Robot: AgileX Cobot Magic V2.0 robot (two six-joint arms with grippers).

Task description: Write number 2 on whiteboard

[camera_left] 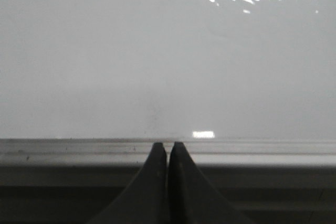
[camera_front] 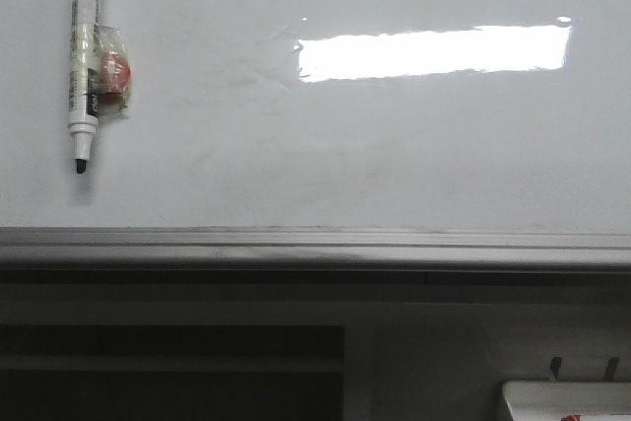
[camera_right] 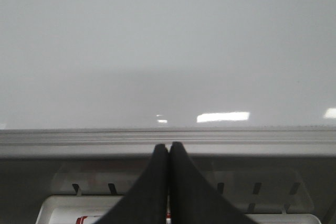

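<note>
The whiteboard [camera_front: 394, 145] fills the front view, glossy white with a bright rectangular reflection and a grey edge rail [camera_front: 315, 244] along its near side. No number 2 shows on it. A black-tipped marker [camera_front: 84, 56] lies at the far left of the board, uncapped tip toward me, with a small clear wrapper holding a red bit [camera_front: 113, 74] beside it. My left gripper [camera_left: 168, 144] is shut and empty, its tips over the rail. My right gripper [camera_right: 168, 144] is shut and empty, also at the rail. Neither gripper shows in the front view.
A small white tray [camera_front: 567, 399] with a red bit stands below the board at the front right; it also shows in the right wrist view [camera_right: 63, 208]. A dark shelf opening [camera_front: 168, 362] lies under the rail at the left.
</note>
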